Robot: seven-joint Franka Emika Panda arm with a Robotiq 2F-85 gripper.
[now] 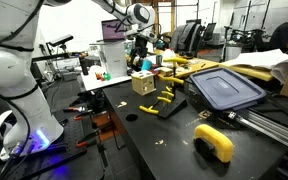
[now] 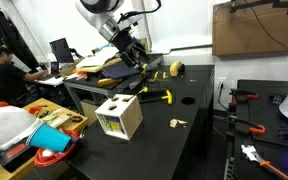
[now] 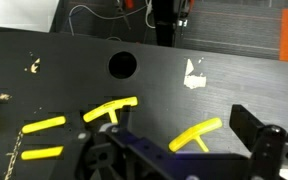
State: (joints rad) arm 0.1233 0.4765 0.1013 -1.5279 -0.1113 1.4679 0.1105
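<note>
My gripper (image 3: 177, 150) comes in from the bottom of the wrist view with its jaws spread wide and nothing held. The dark right finger (image 3: 256, 130) is plain to see; the left one is blurred. Below the gap, on the black table, lies a yellow T-shaped piece (image 3: 197, 135). A second yellow T piece (image 3: 111, 110) lies to its left, with two yellow bars (image 3: 44, 125) beyond. In both exterior views the gripper (image 1: 139, 48) (image 2: 134, 55) hangs well above the table, over the yellow pieces (image 1: 164, 100) (image 2: 167, 96).
A wooden cube with cut-out holes (image 1: 144, 82) (image 2: 119, 118) stands on the black table (image 2: 199, 150). A blue lid (image 1: 224, 88) and a yellow roll (image 1: 214, 142) lie nearby. The tabletop has a round hole (image 3: 122, 65) and a white scrap (image 3: 194, 75).
</note>
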